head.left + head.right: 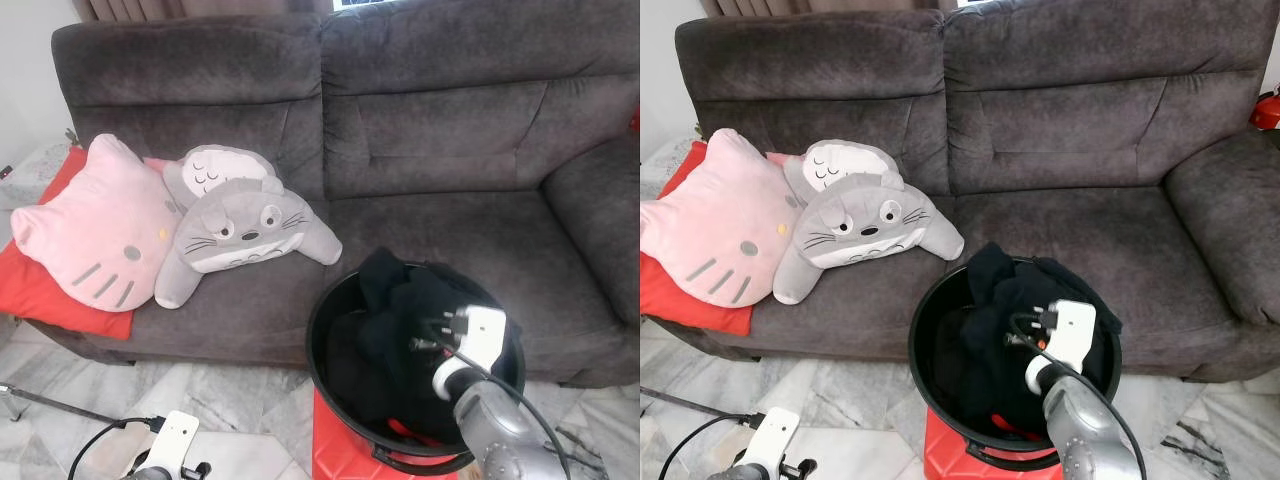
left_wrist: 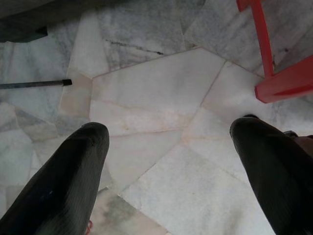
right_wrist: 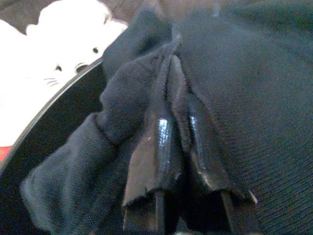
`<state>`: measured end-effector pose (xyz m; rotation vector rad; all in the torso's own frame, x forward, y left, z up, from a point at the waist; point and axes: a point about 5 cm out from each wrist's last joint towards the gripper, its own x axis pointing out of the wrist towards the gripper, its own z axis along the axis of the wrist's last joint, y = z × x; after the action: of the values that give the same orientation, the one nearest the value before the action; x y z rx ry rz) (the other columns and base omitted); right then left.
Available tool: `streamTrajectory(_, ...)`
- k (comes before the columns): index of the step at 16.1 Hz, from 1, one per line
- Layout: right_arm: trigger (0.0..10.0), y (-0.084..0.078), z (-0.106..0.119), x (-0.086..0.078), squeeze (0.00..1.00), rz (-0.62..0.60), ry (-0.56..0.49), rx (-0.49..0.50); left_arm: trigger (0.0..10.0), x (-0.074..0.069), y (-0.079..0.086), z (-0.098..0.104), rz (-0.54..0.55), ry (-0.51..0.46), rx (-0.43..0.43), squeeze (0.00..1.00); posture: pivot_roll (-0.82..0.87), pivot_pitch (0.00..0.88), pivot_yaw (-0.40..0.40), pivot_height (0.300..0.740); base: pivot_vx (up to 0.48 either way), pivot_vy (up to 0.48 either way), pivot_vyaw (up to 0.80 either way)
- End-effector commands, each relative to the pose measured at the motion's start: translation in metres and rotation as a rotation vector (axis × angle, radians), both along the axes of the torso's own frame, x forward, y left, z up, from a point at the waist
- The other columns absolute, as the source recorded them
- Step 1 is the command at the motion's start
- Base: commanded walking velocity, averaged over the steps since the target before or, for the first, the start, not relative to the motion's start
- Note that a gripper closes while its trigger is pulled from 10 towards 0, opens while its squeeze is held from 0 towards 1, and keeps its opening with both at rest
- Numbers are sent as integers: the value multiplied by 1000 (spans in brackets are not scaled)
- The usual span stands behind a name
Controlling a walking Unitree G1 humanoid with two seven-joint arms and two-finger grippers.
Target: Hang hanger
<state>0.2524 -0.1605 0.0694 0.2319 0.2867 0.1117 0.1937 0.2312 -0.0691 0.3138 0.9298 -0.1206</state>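
Observation:
A black round basket (image 1: 322,300) stands on a red stool (image 1: 335,452) in front of a grey sofa, with a dark garment (image 1: 395,290) heaped in it. My right gripper (image 1: 428,336) reaches into the basket from the right. In the right wrist view its two fingers (image 3: 157,147) are pressed together, shut on a raised fold of the dark garment (image 3: 244,88). My left gripper (image 2: 168,147) hangs low at the left over the marble floor, open, with nothing between its fingers.
The grey sofa (image 1: 440,150) carries a pink cat cushion (image 1: 95,235), a grey plush toy (image 1: 245,230) and a red cushion (image 1: 40,290) at its left end. A thin dark rod (image 2: 30,84) lies on the marble floor, and a leg of the stool (image 2: 281,83) is near my left gripper.

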Motion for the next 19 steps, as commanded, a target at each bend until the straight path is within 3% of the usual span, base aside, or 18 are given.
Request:
streamTrajectory(1,10000,1,8,-1,0,-36,-72,-95,10000,-5,5,-1,-2,13,19,0,-154,0,125,740,0,0,0)
streamTrajectory(3,10000,8,10,-15,0,-68,-132,-199,10000,-6,3,-2,-3,17,19,0,-160,0,122,740,0,0,0)
streamTrajectory(5,10000,7,15,-19,0,-101,-174,-233,10000,-7,2,-3,-5,20,18,0,-165,0,123,740,0,0,0)
streamTrajectory(11,10000,1,51,-13,0,-232,-400,-276,10000,-8,4,-3,17,10,22,0,-168,0,117,740,0,0,0)
streamTrajectory(15,10000,8,40,-12,0,-214,-368,-270,10000,-11,5,-4,28,8,23,0,-144,2,104,740,0,0,0)
streamTrajectory(19,10000,0,20,-13,0,-273,-284,-214,10000,-17,5,-7,27,25,20,0,-152,5,103,740,0,0,0)
